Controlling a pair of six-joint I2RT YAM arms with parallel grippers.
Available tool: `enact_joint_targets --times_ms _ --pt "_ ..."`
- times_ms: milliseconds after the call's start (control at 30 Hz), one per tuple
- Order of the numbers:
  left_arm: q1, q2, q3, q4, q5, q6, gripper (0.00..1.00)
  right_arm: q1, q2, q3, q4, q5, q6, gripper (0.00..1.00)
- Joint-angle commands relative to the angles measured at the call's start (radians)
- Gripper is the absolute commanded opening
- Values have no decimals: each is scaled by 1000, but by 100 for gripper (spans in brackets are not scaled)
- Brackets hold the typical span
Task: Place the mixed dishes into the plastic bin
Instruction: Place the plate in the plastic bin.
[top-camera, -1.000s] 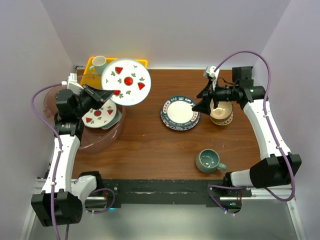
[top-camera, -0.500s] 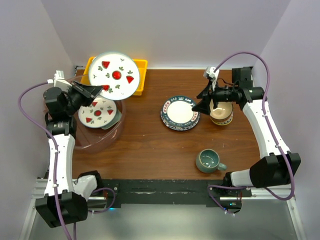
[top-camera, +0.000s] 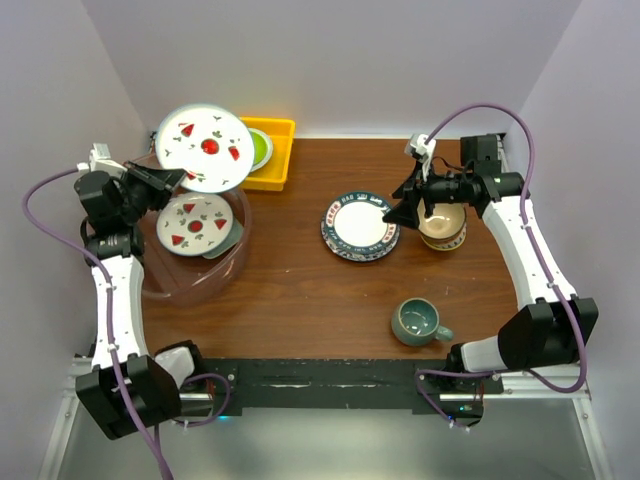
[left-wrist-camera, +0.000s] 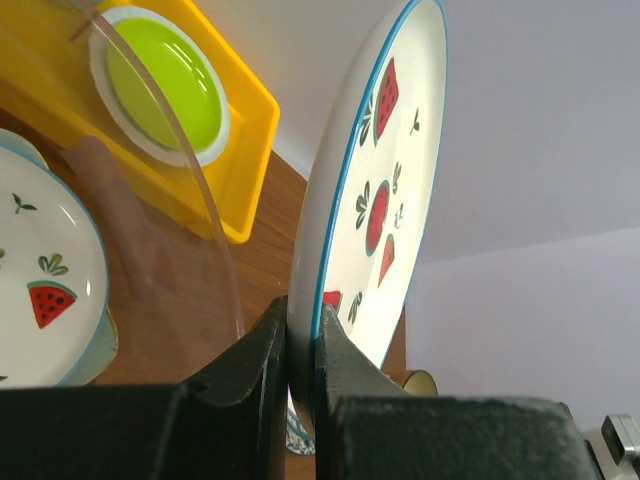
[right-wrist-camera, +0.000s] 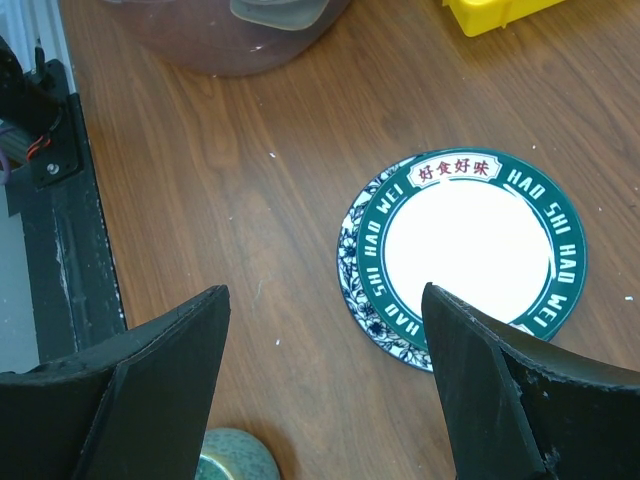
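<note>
My left gripper (top-camera: 160, 178) (left-wrist-camera: 302, 335) is shut on the rim of a white plate with red watermelon motifs and a blue edge (top-camera: 205, 148) (left-wrist-camera: 375, 200), held tilted in the air above the far edge of the pinkish plastic bin (top-camera: 170, 285) (left-wrist-camera: 200, 200). In the bin lies a matching plate (top-camera: 192, 220) on a pale green tray (top-camera: 228, 240). My right gripper (top-camera: 405, 212) (right-wrist-camera: 322, 300) hangs open over the table beside two stacked plates (top-camera: 358, 225) (right-wrist-camera: 470, 240). A cream bowl (top-camera: 443, 225) and a teal mug (top-camera: 418, 320) (right-wrist-camera: 230, 455) stand on the table.
A yellow tray (top-camera: 270, 160) (left-wrist-camera: 240, 130) with a lime-green plate (top-camera: 259, 148) (left-wrist-camera: 165, 85) sits at the back, just right of the bin. The walls stand close on the left and at the back.
My left arm has swung the held plate to the left and back, from beside the yellow tray to above the bin's far edge. The right arm has stayed where it was.
</note>
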Motion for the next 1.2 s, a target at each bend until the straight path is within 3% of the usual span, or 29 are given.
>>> enact_joint_targets --times_ms 0,533,1167 --pt "39 -8 44 199 32 -44 0 -5 3 -7 25 -15 2 81" --pt "153 19 -3 235 57 -42 0 -5 32 9 14 -28 -5 81" --pt "193 39 -42 255 69 -38 0 -5 43 0 12 -28 -15 81"
